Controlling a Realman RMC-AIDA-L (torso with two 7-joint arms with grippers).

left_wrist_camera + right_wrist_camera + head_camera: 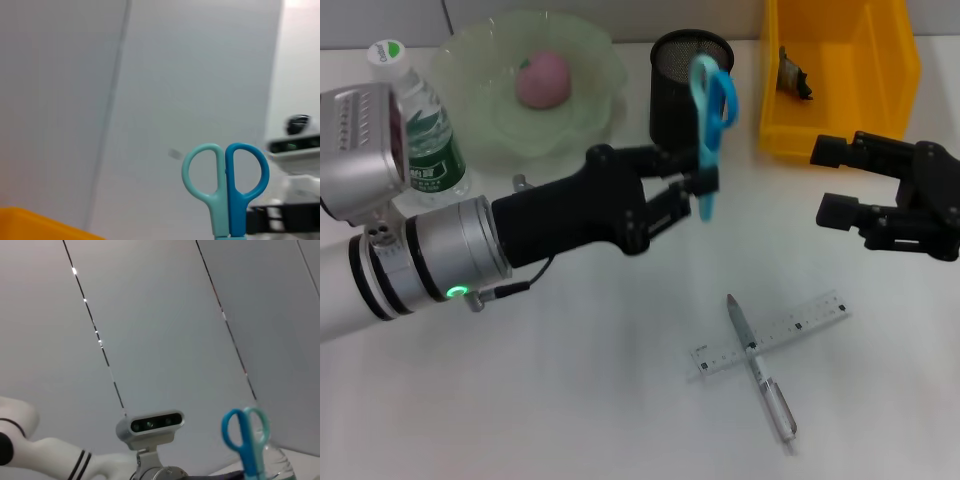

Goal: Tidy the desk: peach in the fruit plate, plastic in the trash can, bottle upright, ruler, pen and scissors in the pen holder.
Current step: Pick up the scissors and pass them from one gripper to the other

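Left gripper (698,186) is seen clamped on the blades of the blue plastic scissors (712,105), held handles-up beside the black mesh pen holder (686,72), presumably for insertion, while the right gripper (837,180) is held wide and empty near the yellow bin (840,110).

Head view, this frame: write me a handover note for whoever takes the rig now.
Left gripper is shut on the scissors, handles up, just in front of the pen holder.
Right gripper is open and empty, near the yellow bin.
Done: peach in the fruit plate; bottle upright; something dark lies in the bin.
Left: drop in the scissors, then the ruler and the pen lying across it on the desk.
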